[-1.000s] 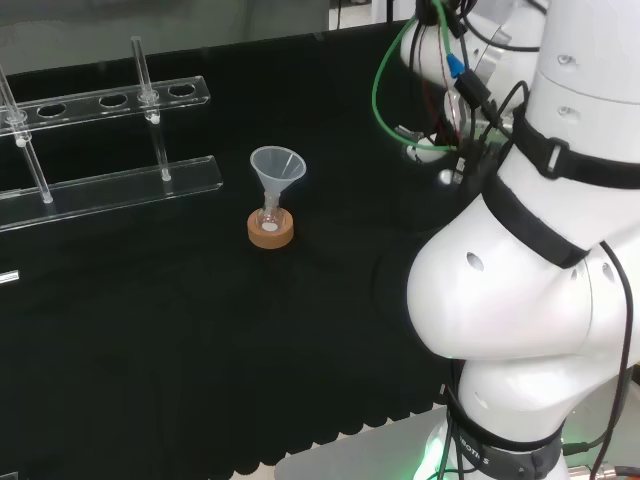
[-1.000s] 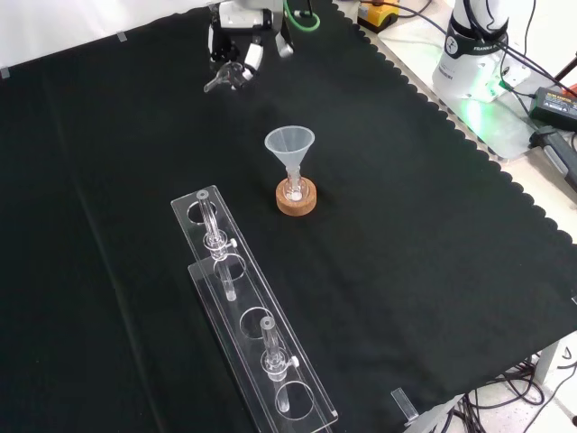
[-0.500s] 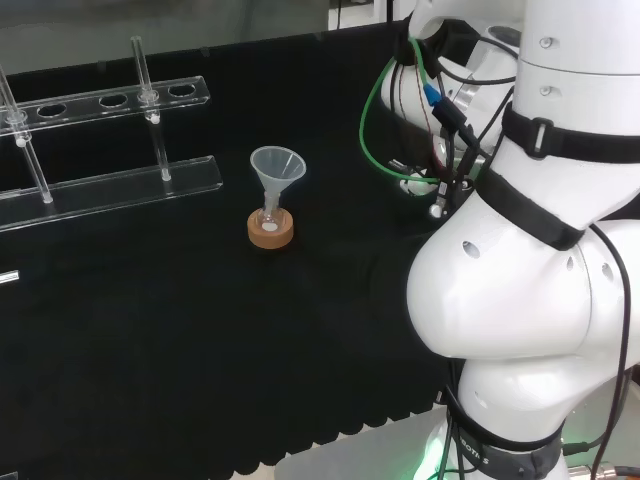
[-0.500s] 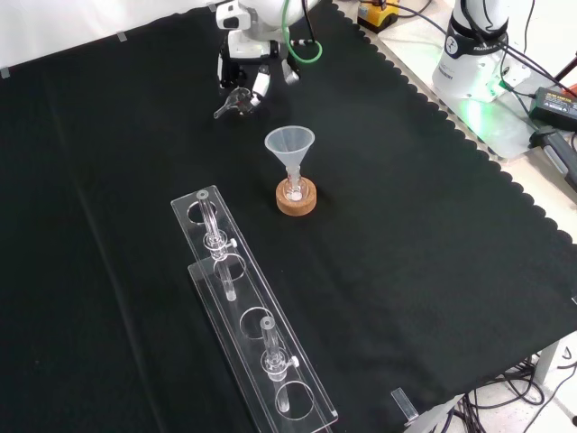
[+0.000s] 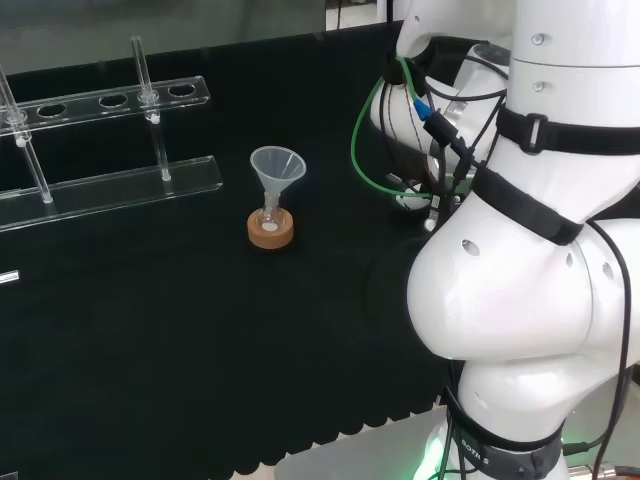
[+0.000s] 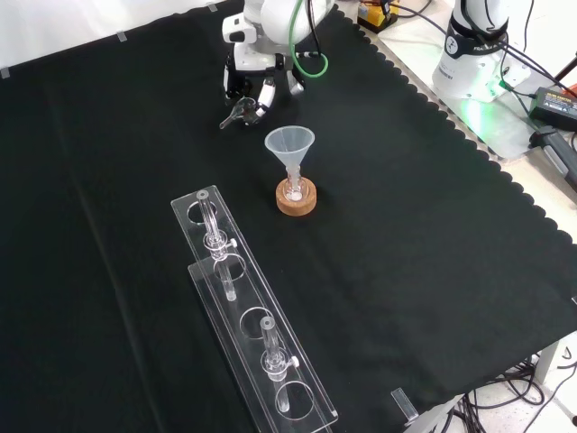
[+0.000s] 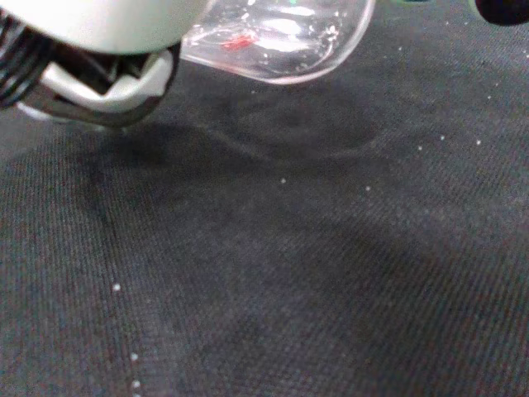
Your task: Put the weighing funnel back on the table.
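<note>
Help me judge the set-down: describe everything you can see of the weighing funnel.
The weighing funnel is a small clear piece, glass or plastic by its look: a rounded scoop-like bowl with a short stem. The wrist view shows a red fleck and glints in the bowl. The hand, curled round it, holds it low over the black cloth, beyond the big funnel in the front view. Whether it touches the cloth I cannot tell.
</note>
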{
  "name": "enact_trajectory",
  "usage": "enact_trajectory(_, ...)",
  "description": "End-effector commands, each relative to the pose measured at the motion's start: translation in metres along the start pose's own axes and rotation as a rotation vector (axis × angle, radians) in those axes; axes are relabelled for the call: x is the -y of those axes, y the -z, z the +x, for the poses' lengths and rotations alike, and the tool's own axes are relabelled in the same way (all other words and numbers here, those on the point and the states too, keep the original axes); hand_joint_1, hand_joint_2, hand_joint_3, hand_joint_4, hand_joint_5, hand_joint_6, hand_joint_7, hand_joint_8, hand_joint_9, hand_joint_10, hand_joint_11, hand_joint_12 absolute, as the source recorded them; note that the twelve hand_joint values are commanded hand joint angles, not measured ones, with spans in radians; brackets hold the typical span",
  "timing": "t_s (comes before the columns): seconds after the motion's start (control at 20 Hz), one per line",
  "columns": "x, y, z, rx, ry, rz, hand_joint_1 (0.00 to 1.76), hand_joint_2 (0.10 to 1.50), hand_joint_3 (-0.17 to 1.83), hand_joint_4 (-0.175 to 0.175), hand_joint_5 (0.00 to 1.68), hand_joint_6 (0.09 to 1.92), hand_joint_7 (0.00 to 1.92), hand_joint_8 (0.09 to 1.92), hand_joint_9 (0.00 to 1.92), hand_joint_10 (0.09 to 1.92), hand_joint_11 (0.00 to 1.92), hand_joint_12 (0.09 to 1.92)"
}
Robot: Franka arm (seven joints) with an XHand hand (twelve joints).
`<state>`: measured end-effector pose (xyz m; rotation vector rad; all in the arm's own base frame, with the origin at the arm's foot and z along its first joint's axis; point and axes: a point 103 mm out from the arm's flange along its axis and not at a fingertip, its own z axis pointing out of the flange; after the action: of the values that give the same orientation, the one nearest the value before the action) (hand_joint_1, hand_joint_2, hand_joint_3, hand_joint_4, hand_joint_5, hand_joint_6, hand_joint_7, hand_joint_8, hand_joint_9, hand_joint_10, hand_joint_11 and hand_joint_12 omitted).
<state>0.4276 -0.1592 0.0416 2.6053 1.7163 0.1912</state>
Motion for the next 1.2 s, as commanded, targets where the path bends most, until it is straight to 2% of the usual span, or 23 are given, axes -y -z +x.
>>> enact_trajectory(0.05, 0.004, 0.003, 0.001, -0.024, 0.029, 0.026, 1.13, 0.49, 0.73, -0.046, 1.57, 0.1, 1.64, 0.54, 1.76, 0.09, 1.64, 0.56)
enact_trajectory(0.1, 0.005, 0.006, 0.002, -0.03, 0.039, 0.033, 1.03, 0.52, 0.62, -0.1, 1.47, 0.09, 1.52, 0.62, 1.67, 0.09, 1.52, 0.66)
enact_trajectory(0.15, 0.006, 0.01, 0.005, -0.036, 0.055, 0.042, 0.91, 0.54, 0.52, -0.123, 1.33, 0.09, 1.31, 0.7, 1.52, 0.09, 1.33, 0.81)
enact_trajectory(0.2, 0.006, 0.012, 0.007, -0.041, 0.066, 0.051, 0.83, 0.57, 0.43, -0.128, 1.21, 0.09, 1.12, 0.78, 1.39, 0.09, 1.14, 0.96)
enact_trajectory(0.3, 0.006, 0.015, 0.011, -0.043, 0.082, 0.067, 0.72, 0.6, 0.33, -0.129, 1.06, 0.09, 0.87, 0.88, 1.22, 0.09, 0.91, 1.16)
enact_trajectory(0.45, 0.006, 0.016, 0.015, -0.041, 0.093, 0.089, 0.66, 0.64, 0.24, -0.128, 0.96, 0.09, 0.66, 0.92, 1.09, 0.09, 0.76, 1.27)
enact_trajectory(0.5, 0.005, 0.017, 0.017, -0.044, 0.099, 0.11, 0.65, 0.65, 0.22, -0.127, 0.92, 0.09, 0.59, 0.92, 1.03, 0.09, 0.71, 1.29)
enact_trajectory(0.6, 0.003, 0.027, 0.022, -0.077, 0.121, 0.189, 0.59, 0.66, 0.18, -0.134, 0.68, 0.09, 0.28, 0.87, 0.8, 0.09, 0.55, 1.36)
enact_trajectory(0.65, 0.001, 0.037, 0.026, -0.108, 0.14, 0.233, 0.55, 0.67, 0.15, -0.138, 0.52, 0.09, 0.15, 0.76, 0.64, 0.09, 0.42, 1.41)
enact_trajectory(0.7, 0.001, 0.045, 0.028, -0.134, 0.155, 0.258, 0.51, 0.67, 0.13, -0.139, 0.38, 0.09, 0.08, 0.57, 0.5, 0.09, 0.3, 1.46)
enact_trajectory(0.8, 0.0, 0.069, 0.036, -0.19, 0.205, 0.3, 0.43, 0.68, 0.1, -0.13, 0.18, 0.09, 0.02, 0.2, 0.29, 0.09, 0.1, 1.55)
enact_trajectory(0.85, 0.0, 0.076, 0.039, -0.202, 0.221, 0.307, 0.4, 0.68, 0.09, -0.126, 0.13, 0.09, 0.01, 0.1, 0.23, 0.09, 0.05, 1.56)
enact_trajectory(1.05, 0.007, 0.129, 0.063, -0.226, 0.328, 0.298, 0.35, 0.68, 0.07, -0.112, 0.05, 0.09, 0.0, 0.09, 0.16, 0.09, 0.0, 1.56)
enact_trajectory(1.1, 0.011, 0.147, 0.076, -0.226, 0.368, 0.284, 0.35, 0.67, 0.07, -0.111, 0.05, 0.09, 0.0, 0.09, 0.15, 0.09, 0.0, 1.55)
enact_trajectory(1.2, 0.017, 0.169, 0.092, -0.225, 0.412, 0.266, 0.34, 0.68, 0.07, -0.11, 0.05, 0.09, 0.0, 0.09, 0.15, 0.09, 0.0, 1.55)
